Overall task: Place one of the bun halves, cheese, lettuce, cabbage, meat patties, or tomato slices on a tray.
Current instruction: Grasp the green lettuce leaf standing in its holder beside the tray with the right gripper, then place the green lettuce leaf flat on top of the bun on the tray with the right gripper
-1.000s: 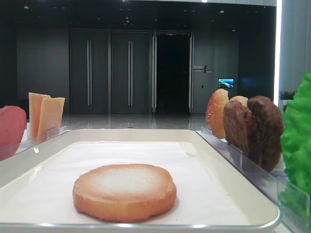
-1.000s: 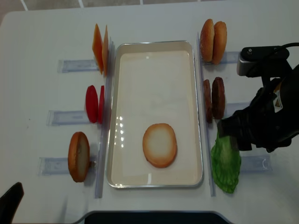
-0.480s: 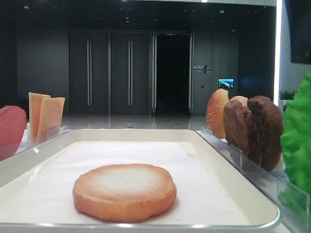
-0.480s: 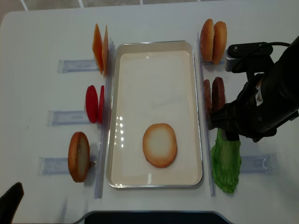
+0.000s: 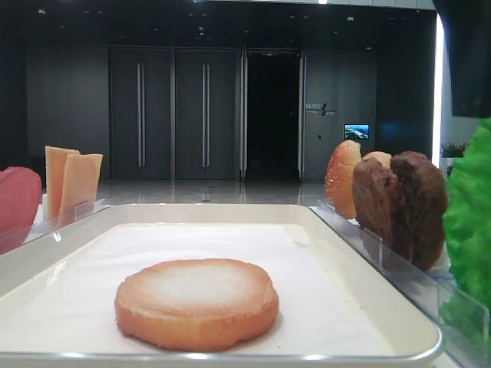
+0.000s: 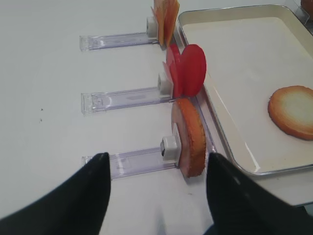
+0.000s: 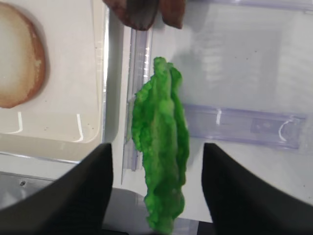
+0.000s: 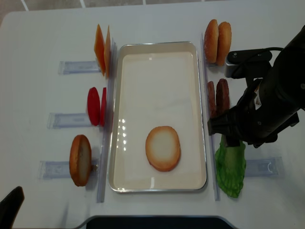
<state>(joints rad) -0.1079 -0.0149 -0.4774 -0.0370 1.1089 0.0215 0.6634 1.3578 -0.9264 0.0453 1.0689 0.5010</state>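
Fig.: R gripper (image 7: 155,161), jaws standing wide and holding nothing, is hovering over the lettuce (image 7: 160,147), which is standing on edge in its clear holder (image 7: 244,126) just right of the tray (image 8: 202,143). One bun half (image 8: 163,148) is lying on the tray. Step, by my read: approaching the lettuce. Next: descending, closing on the leaf. L gripper (image 6: 156,196) is idling wide, w/ nothing held.

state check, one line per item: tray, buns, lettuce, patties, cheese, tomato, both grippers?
Large white rectangular tray: holds one bun half only.
Flat toasted bun half: lying flat on tray.
Ruffled green lettuce leaf: on edge in its holder, not gripped.
Dark brown meat patties: upright in holder.
Orange cheese slices: upright.
Red tomato slices: upright.
Spare bun halves: upright.
Right gripper: open, straddling the lettuce.
Left gripper: open, empty.
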